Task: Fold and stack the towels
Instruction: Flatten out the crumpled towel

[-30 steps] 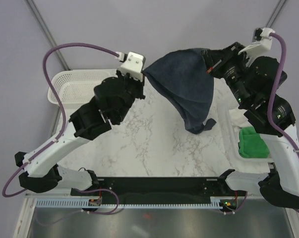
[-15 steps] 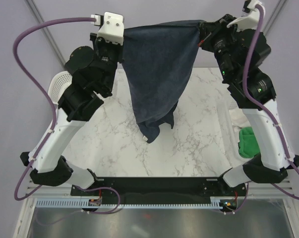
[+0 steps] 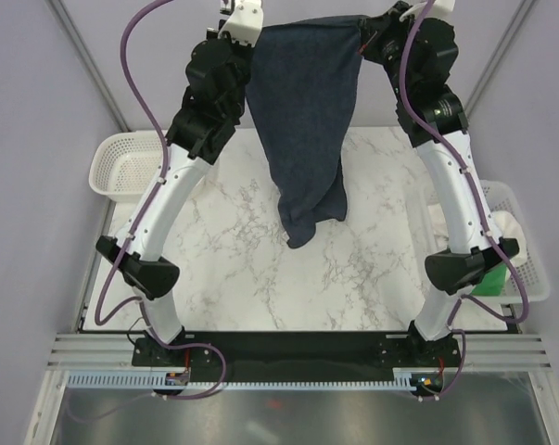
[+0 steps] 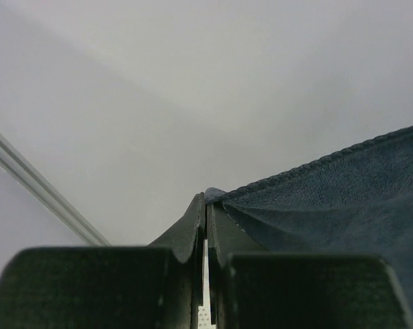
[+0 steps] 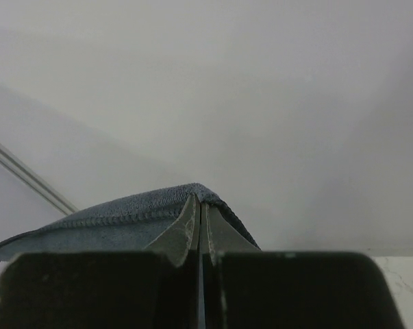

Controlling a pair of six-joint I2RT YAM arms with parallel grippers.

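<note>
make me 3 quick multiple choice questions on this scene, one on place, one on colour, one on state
1. Where is the towel? A) lying flat B) hanging between left pincer and right pincer C) folded on a stack
2. Its colour? A) green B) white C) dark blue
3. The left pincer is? A) shut on the towel's corner B) wide open C) empty
Answers: 1 B, top edge spans both; 2 C, all views show it; 3 A, wrist view shows fingers pinching the hem.

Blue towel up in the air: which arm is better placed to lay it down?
Neither stands out: left tool and right tool each pinch a top corner at similar height, so probably both lower the towel together.
</note>
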